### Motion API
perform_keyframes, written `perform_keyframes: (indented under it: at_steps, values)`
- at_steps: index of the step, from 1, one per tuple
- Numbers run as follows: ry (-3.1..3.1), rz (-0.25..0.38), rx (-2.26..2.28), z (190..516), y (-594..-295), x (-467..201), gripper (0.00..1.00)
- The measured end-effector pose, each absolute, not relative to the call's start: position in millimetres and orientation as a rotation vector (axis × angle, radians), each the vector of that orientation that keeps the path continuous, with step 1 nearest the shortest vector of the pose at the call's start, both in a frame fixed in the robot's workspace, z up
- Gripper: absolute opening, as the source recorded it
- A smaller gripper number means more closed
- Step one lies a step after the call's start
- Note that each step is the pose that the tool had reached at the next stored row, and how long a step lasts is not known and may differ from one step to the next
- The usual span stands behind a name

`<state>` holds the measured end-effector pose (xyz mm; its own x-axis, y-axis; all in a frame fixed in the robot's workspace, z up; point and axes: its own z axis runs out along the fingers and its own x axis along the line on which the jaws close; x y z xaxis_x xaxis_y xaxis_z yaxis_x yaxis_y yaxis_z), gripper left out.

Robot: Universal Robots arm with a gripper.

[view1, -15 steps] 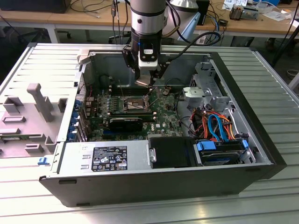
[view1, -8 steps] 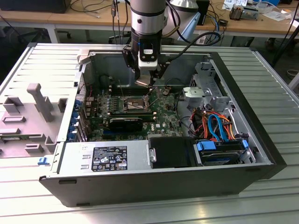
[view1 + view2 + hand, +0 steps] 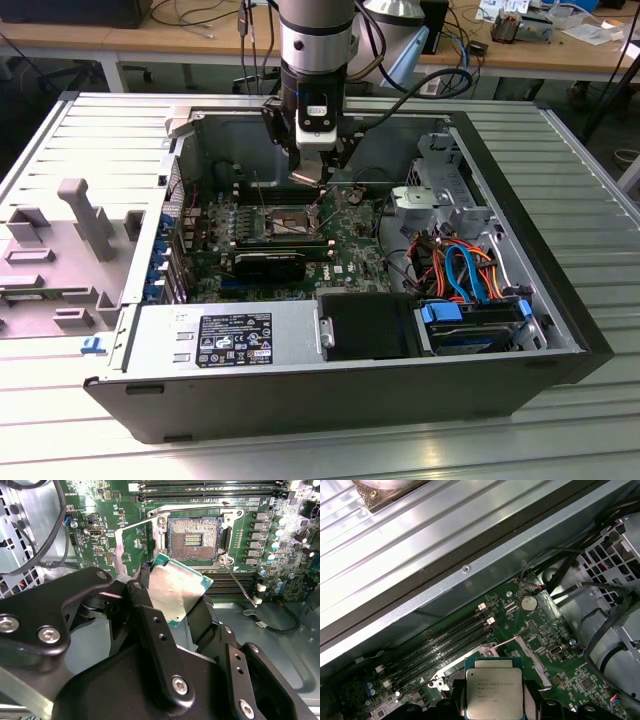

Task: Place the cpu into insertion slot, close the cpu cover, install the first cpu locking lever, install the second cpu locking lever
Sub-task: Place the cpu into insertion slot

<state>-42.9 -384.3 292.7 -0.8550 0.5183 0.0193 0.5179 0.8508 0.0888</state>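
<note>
The cpu [image 3: 181,586], judged light, stiff and fragile, is held clamped by its edges in the tool [image 3: 172,596] near the uncovered insertion slot [image 3: 194,539].

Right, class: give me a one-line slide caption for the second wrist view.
Gripper holds the cpu by its edges, tilted, near the empty insertion slot on the green motherboard.

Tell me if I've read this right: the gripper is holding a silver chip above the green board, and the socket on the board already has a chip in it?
Not quite. The insertion slot is empty: the second wrist view shows its bare contacts with no chip in it. The rest stands: the gripper holds the cpu above the green board.
</note>
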Motion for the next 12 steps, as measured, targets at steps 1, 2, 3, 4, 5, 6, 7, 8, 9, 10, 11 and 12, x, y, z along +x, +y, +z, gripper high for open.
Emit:
perform_keyframes:
  at_steps: [1,2,3,4,5,6,7,8,9,10,11,12]
  values:
    - [3.017,0.142,0.845,292.7,-384.3,-42.9,0.55]
    - [3.017,0.142,0.846,292.6,-384.3,-42.9,0.55]
    - [3.016,0.143,0.847,292.6,-384.3,-42.9,0.55]
    - [3.016,0.142,0.848,292.6,-384.3,-42.9,0.55]
    - [3.016,0.142,0.849,292.6,-384.3,-42.9,0.55]
    - [3.015,0.142,0.850,292.6,-384.3,-42.9,0.55]
    - [3.015,0.142,0.851,292.6,-384.3,-42.9,0.55]
    - [3.015,0.142,0.852,292.6,-384.3,-42.9,0.55]
    - [3.014,0.142,0.853,292.6,-384.3,-42.9,0.55]
    - [3.014,0.142,0.854,292.5,-384.3,-42.9,0.55]
    - [3.014,0.142,0.855,292.5,-384.3,-42.9,0.55]
    - [3.014,0.142,0.855,292.5,-384.3,-42.9,0.55]
